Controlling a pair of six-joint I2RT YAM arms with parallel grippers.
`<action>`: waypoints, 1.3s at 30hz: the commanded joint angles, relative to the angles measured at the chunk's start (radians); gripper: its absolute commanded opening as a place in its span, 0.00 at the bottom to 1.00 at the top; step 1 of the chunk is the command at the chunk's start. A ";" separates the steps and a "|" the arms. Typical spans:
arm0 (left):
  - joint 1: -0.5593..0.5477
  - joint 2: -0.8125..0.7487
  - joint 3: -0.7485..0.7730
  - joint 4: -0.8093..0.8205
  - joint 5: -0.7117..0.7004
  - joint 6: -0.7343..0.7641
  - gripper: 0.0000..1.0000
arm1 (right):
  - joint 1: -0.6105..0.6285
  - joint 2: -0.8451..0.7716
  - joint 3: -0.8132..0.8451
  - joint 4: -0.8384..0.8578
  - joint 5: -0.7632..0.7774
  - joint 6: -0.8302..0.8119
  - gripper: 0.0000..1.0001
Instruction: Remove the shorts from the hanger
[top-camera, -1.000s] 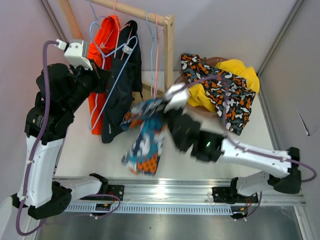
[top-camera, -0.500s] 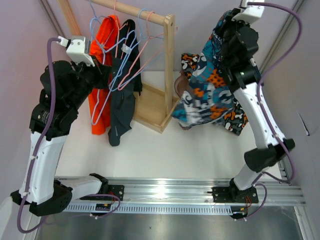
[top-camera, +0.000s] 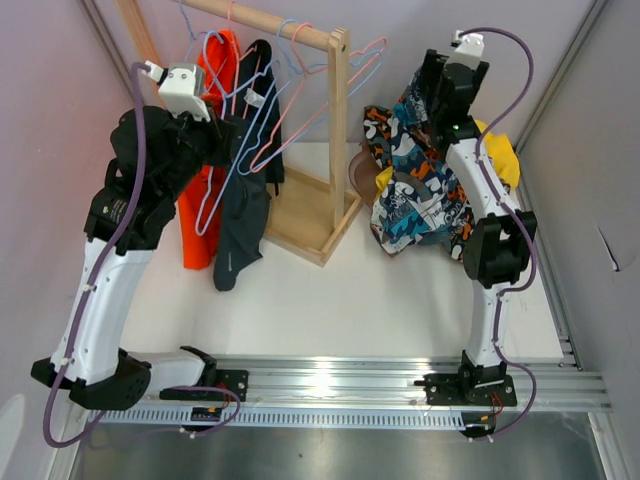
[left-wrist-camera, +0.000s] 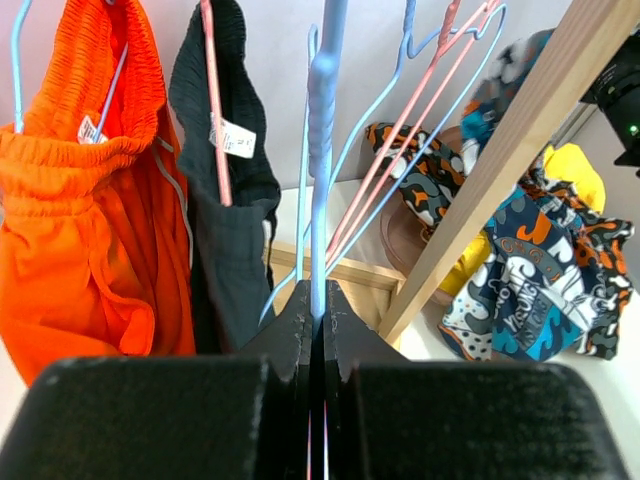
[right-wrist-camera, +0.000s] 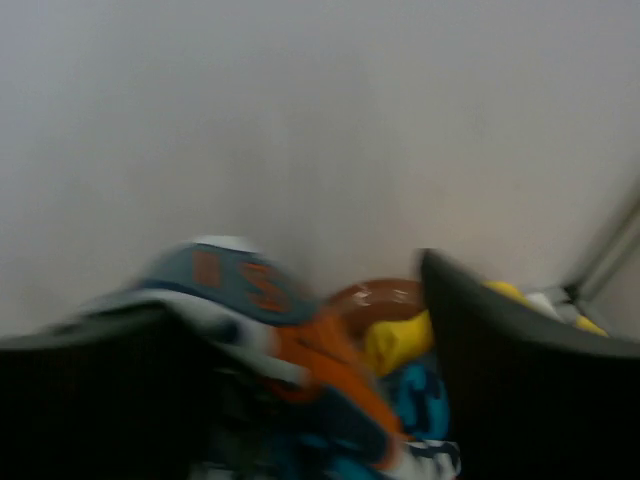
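Observation:
My left gripper (left-wrist-camera: 317, 300) is shut on the wire of an empty blue hanger (left-wrist-camera: 320, 120) at the wooden rack (top-camera: 340, 100). Orange shorts (left-wrist-camera: 80, 210) and black shorts (left-wrist-camera: 228, 210) hang on the rack beside it. My right gripper (top-camera: 438, 92) is raised at the back right, its jaws wide apart. The teal-orange-black print shorts (top-camera: 420, 190) trail down from it onto the pile, a fold still lying over one finger (right-wrist-camera: 100, 400). The yellow shorts (top-camera: 497, 150) and the camouflage shorts (top-camera: 373, 125) lie under them.
Empty pink and blue hangers (top-camera: 330, 85) swing on the rail. The rack's wooden base (top-camera: 300, 225) sits mid-table. A brown bowl (top-camera: 358, 172) holds the pile. Purple walls close in behind and on both sides.
My right arm swung the teal print shorts from mid-table up to the back right and opened its jaws over the pile. The left gripper kept hold of the hanger, shifting slightly.

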 joint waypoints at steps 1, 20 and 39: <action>-0.003 0.014 0.020 0.096 0.030 0.029 0.00 | -0.066 0.041 0.094 -0.190 0.068 0.103 0.99; 0.000 0.478 0.488 0.041 0.150 0.089 0.00 | 0.113 -0.963 -1.177 0.009 0.155 0.403 0.99; 0.014 0.321 0.336 0.027 -0.002 0.071 0.97 | 0.284 -1.358 -1.306 -0.245 0.222 0.447 0.99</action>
